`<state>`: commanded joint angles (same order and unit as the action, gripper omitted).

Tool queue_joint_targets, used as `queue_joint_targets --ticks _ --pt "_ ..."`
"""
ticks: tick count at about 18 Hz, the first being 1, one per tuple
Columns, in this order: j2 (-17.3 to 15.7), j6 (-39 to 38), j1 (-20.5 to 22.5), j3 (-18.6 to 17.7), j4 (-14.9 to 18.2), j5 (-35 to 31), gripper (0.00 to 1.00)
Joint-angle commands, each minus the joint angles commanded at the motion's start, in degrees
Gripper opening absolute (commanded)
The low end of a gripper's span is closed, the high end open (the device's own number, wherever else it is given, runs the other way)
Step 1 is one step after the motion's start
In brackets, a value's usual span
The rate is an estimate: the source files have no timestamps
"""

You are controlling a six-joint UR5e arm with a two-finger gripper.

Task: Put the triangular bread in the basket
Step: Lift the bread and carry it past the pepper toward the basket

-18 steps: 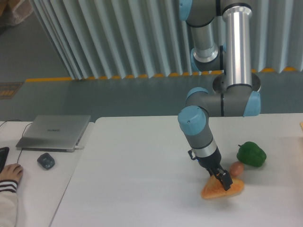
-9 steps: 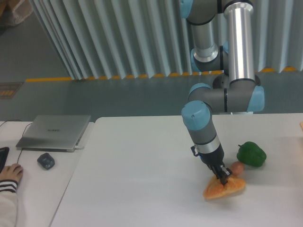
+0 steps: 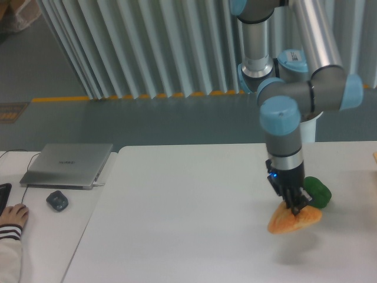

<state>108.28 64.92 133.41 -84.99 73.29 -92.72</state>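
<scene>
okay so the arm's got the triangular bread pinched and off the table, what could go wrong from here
1. The gripper pinches the triangular bread only at its top edge, so the soft bun hangs below and could tear or slip out.
2. The green bell pepper sits right behind the gripper; a swing that way could knock it.
3. No basket shows in this view, so the bread may face a long carry on that thin hold.

The green pepper [image 3: 315,191] stands just behind the gripper [image 3: 297,207]; the white table [image 3: 177,224] to its left lies open.

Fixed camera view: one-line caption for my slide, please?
UR5e tool grips the triangular bread, raised above the white table beside the green pepper.
</scene>
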Motion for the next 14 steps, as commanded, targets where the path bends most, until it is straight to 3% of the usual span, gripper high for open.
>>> queue_joint_targets --ticks 6,14 --pt "-2.6 15.1 7.8 -0.5 3.8 0.0 0.15" --pt "-2.6 27.8 15.3 -0.2 3.4 0.3 0.15"
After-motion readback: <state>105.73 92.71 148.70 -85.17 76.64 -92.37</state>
